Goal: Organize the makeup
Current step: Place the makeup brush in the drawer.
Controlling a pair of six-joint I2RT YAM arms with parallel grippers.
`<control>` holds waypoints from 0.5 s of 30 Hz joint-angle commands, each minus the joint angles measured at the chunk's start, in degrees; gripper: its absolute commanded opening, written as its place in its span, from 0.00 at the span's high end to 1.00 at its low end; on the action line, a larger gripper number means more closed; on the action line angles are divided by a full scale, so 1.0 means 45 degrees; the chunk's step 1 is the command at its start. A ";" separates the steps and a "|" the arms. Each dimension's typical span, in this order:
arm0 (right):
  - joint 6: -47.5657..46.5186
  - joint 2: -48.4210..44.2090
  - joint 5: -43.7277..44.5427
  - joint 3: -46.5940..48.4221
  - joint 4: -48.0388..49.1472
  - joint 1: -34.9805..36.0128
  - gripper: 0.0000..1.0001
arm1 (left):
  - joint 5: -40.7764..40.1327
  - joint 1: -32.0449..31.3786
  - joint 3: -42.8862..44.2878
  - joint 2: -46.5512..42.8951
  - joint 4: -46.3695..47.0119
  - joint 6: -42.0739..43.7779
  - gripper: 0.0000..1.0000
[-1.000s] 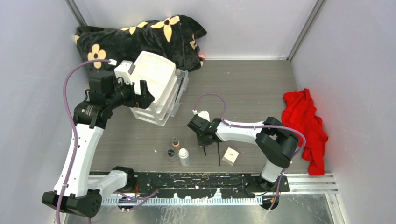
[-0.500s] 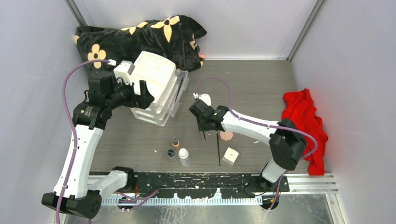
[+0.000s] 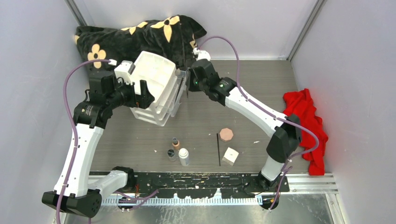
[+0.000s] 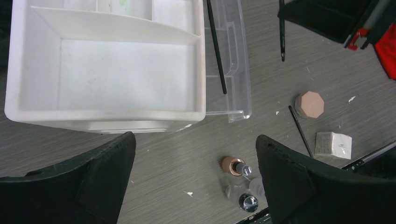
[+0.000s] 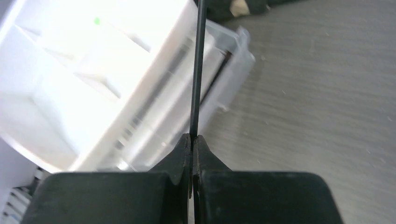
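Black stick [image 5: 198,70] sat clamped upright between the shut tips of the right gripper [image 5: 192,137]. 1 second before, that gripper had been low by the front row of makeup. Now it hung beside the white drawer box [image 3: 154,79], over its pulled-out clear drawer [image 4: 233,70], where 1 black stick [image 4: 216,46] already lay. So a second stick looked ready to go in. The other items remained on the table: compact [image 3: 226,134], white cube [image 3: 230,156], another stick [image 3: 218,149], tan bottle [image 3: 175,143], white bottle [image 3: 184,157] and clear jar [image 3: 171,154]. The left gripper [image 3: 141,94], fingers spread wide, was at the box's other side. The drawer was narrow, with the box wall close beside the stick. Open table lay to the right for pulling back.
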 commanded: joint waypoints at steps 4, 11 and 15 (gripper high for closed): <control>0.0484 0.2046 -0.1432 0.3107 0.1582 -0.0094 0.99 | -0.0043 0.0050 0.0293 -0.0080 0.0052 0.0062 0.00; 0.1296 0.3378 -0.1913 0.3402 0.2229 -0.0086 0.99 | -0.0168 0.0050 0.0133 -0.0217 0.0011 0.0231 0.00; 0.1706 0.3414 -0.2040 0.2691 0.2674 -0.0055 0.99 | -0.0228 0.0050 -0.0036 -0.0224 0.0011 0.0293 0.00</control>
